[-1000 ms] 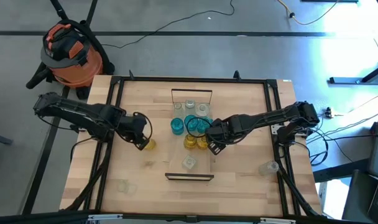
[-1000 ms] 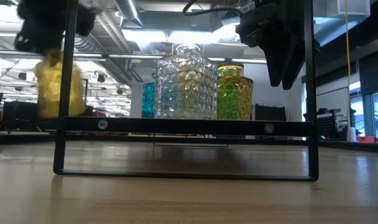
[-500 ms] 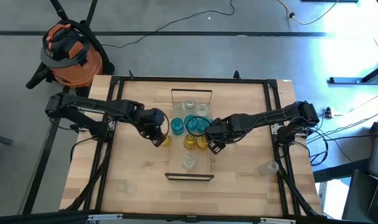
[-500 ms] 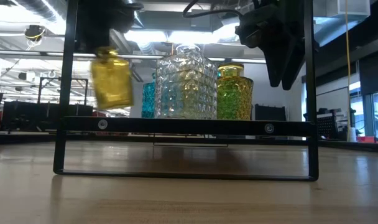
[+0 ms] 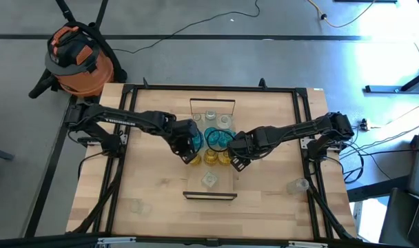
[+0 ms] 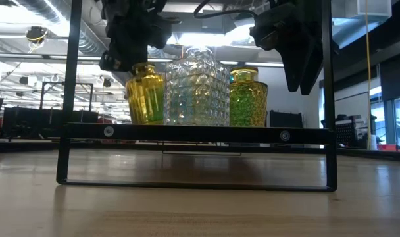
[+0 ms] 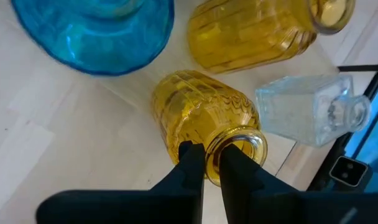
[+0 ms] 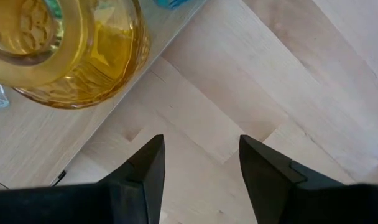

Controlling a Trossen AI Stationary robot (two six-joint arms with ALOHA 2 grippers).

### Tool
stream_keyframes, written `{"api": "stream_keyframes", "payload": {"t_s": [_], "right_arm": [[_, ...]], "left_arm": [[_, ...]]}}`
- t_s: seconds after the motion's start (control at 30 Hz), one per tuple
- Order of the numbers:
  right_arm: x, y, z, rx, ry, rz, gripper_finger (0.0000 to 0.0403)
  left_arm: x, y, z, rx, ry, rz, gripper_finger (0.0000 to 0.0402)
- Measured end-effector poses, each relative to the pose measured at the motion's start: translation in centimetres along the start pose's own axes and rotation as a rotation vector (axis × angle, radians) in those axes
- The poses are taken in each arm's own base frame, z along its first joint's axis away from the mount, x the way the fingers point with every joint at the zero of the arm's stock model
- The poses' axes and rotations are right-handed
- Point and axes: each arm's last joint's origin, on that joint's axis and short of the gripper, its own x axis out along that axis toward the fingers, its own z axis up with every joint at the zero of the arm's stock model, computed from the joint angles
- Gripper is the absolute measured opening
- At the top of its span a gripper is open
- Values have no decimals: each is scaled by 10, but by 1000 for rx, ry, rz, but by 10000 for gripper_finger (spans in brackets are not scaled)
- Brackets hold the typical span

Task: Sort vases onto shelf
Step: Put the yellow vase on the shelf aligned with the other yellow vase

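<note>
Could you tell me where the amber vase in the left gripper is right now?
In the high view, the amber vase hangs in the left gripper at the shelf's left edge, beside a teal vase.

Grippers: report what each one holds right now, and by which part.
The left gripper holds an amber vase by its rim, one finger inside the mouth and one outside, over the shelf. The right gripper is open and holds nothing.

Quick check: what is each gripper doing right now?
Left gripper: shut on the rim of an amber vase, over the shelf.
Right gripper: open, empty.
</note>
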Motion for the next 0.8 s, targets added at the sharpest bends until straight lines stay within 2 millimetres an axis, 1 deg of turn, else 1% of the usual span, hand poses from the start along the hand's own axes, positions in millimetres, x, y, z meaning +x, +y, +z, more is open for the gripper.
{"api": "stream_keyframes", "payload": {"t_s": [0.13,0.47,0.8], "right_arm": [[0,0,0,0,0,-1,170],[0,0,0,0,0,-1,170],[0,0,0,0,0,-1,170]], "left_arm": [[0,0,1,3,-10,4,26],[0,0,3,5,-30,3,61],[0,0,4,6,-50,15,86]]}}
